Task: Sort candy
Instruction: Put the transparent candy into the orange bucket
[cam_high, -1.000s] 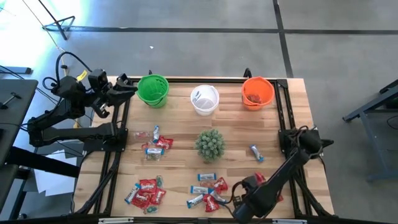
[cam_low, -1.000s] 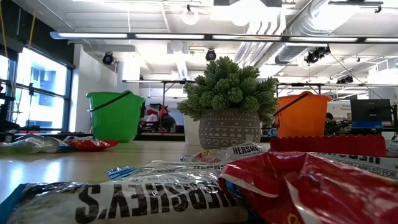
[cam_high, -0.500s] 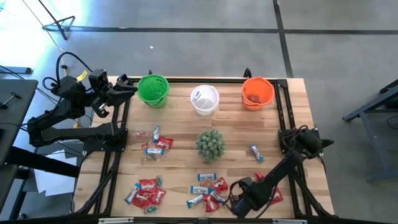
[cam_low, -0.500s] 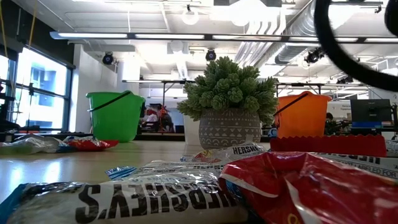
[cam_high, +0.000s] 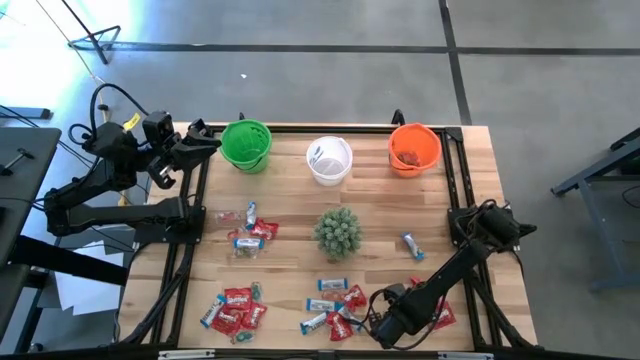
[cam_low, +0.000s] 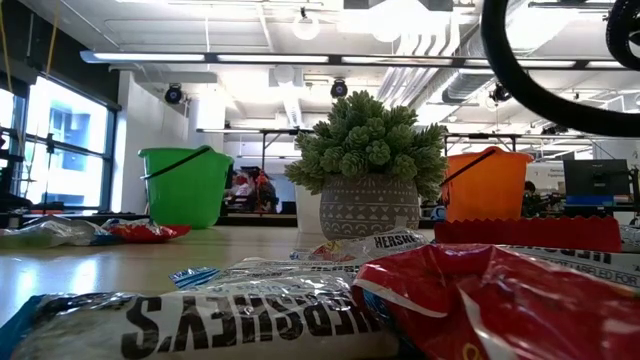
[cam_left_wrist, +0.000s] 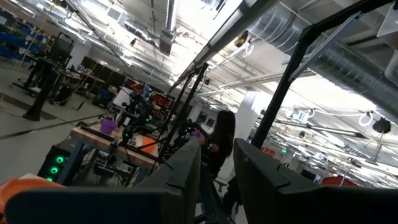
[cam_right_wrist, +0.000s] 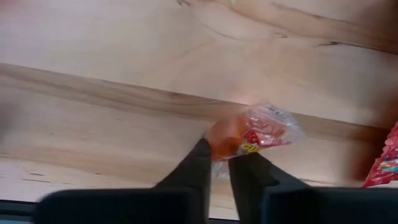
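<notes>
The right gripper (cam_right_wrist: 221, 163) pinches a red candy (cam_right_wrist: 258, 134) at the table's (cam_high: 290, 270) near right, fingers pressed onto the wrapper, probably to lift it. The left gripper (cam_left_wrist: 217, 168) waits far left, slightly spread.
</notes>
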